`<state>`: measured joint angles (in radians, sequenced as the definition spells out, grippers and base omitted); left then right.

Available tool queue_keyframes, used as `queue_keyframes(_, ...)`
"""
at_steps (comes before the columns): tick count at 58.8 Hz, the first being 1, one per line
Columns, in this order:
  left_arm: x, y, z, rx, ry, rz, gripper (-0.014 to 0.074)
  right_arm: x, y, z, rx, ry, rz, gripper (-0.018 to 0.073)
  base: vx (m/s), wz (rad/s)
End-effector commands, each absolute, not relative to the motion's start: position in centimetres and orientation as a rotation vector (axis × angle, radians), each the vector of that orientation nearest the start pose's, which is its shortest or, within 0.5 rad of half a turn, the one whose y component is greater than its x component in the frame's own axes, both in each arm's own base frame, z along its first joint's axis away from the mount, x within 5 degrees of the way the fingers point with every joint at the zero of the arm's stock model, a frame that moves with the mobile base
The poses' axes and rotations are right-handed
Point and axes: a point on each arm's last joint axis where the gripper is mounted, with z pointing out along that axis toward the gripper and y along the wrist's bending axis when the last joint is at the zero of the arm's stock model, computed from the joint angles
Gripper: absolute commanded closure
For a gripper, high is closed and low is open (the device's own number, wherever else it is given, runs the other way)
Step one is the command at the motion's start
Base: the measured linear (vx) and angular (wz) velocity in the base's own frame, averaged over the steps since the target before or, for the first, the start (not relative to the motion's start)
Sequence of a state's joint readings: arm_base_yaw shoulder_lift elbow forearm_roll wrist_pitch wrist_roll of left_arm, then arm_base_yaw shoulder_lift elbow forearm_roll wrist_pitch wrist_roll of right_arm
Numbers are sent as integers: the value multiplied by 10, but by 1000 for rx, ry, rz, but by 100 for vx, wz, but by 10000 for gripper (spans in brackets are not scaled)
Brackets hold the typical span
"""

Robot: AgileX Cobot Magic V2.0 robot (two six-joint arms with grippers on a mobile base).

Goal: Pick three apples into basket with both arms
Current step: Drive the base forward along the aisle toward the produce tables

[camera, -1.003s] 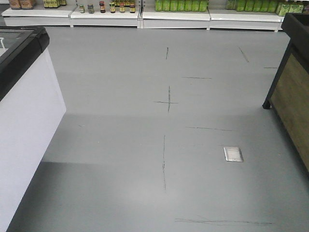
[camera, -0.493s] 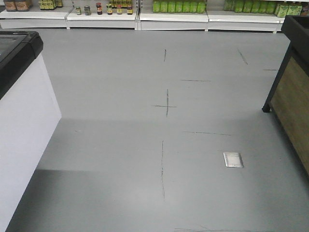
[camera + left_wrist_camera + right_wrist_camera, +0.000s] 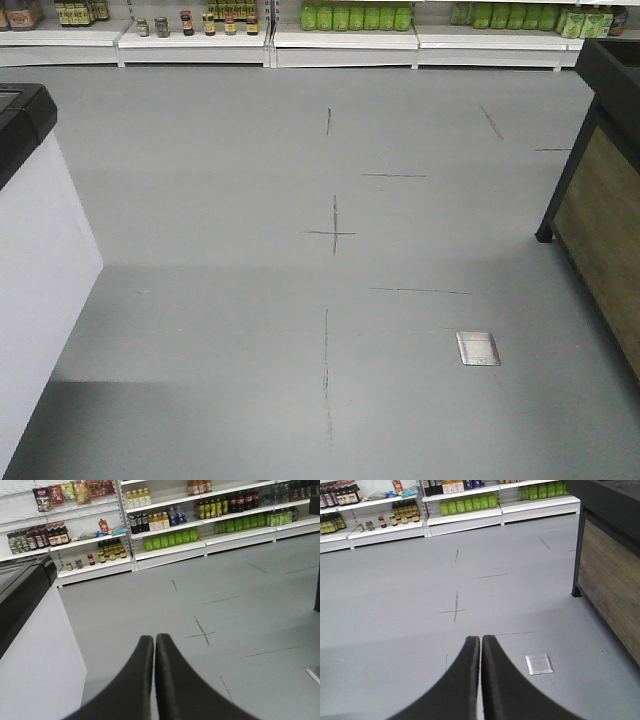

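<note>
A two-armed robot faces an open stretch of grey shop floor [image 3: 200, 180]. Its left tool [image 3: 154, 639] and right tool [image 3: 480, 640] are each pressed together, black fingers tip to tip and gripping nothing. Both are held above the floor and point toward the far shelving. Thin black lines mark the floor, among them a cross [image 3: 333, 232] near the middle of the front view. A small square metal floor plate [image 3: 478, 348] lies to the right of the cross, nearer the camera. A white freezer cabinet [image 3: 40, 260] with a black top edge stands at the left edge, and a wood-panelled display stand [image 3: 600, 230] on a black frame stands at the right. Along the back wall, white shelves [image 3: 340, 40] carry a row of green bottles [image 3: 355, 17] and, further left, small jars [image 3: 160, 26]. The left wrist view shows higher shelves stocked with dark and yellow bottles and packets. The three apples and the basket lie outside all three views, and where they are cannot be told.
</note>
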<state>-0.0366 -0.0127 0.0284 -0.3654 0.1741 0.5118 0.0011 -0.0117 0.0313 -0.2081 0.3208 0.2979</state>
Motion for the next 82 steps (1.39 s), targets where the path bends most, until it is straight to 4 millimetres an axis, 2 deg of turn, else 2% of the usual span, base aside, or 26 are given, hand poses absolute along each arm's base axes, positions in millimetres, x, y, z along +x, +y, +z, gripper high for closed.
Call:
queue_keyframes(1, 54, -6, 204, 169, 1554, 36, 594, 55, -5, 178, 112, 1749, 9, 564, 19, -9)
queue_keyframes(82, 54, -6, 204, 169, 1554, 36, 594, 55, -5, 178, 112, 1749, 9, 564, 22, -21)
